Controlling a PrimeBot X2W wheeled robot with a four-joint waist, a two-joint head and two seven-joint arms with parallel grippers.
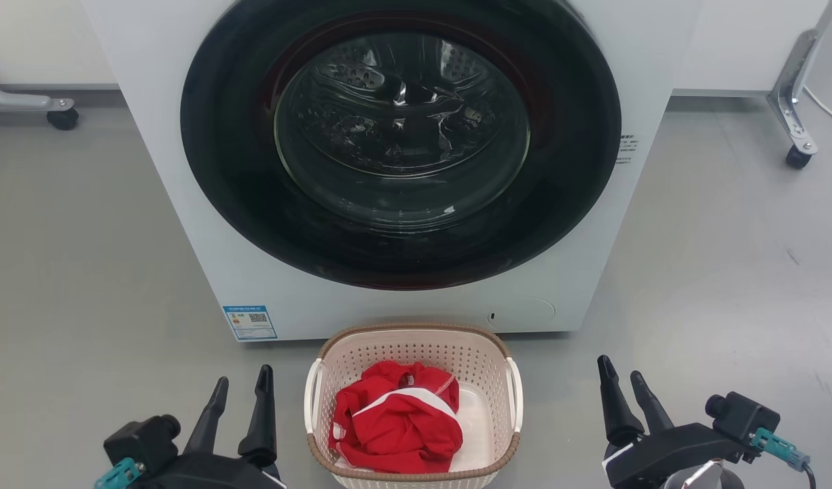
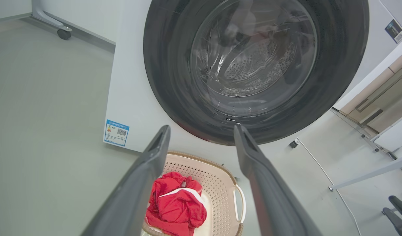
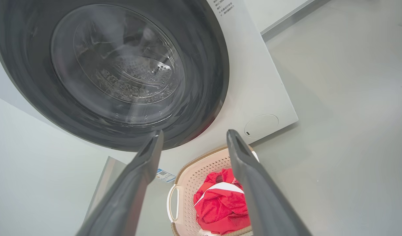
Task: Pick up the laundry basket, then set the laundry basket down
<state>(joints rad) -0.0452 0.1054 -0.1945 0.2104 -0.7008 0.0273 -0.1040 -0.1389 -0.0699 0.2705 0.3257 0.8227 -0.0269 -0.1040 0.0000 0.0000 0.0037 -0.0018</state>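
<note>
Reaching up from the lower left of the head view, the left gripper has its two dark fingers spread with nothing between them, near the laundry basket but apart from it. A blue sticker with a QR code (its print too small to read) sits low on the white washer. The basket stands on the grey floor just before the washer's foot, below the round dark door, and holds a crumpled red garment with a white stripe. Further right, small illegible writing marks the washer's edge, and the right gripper is likewise parted and empty.
</note>
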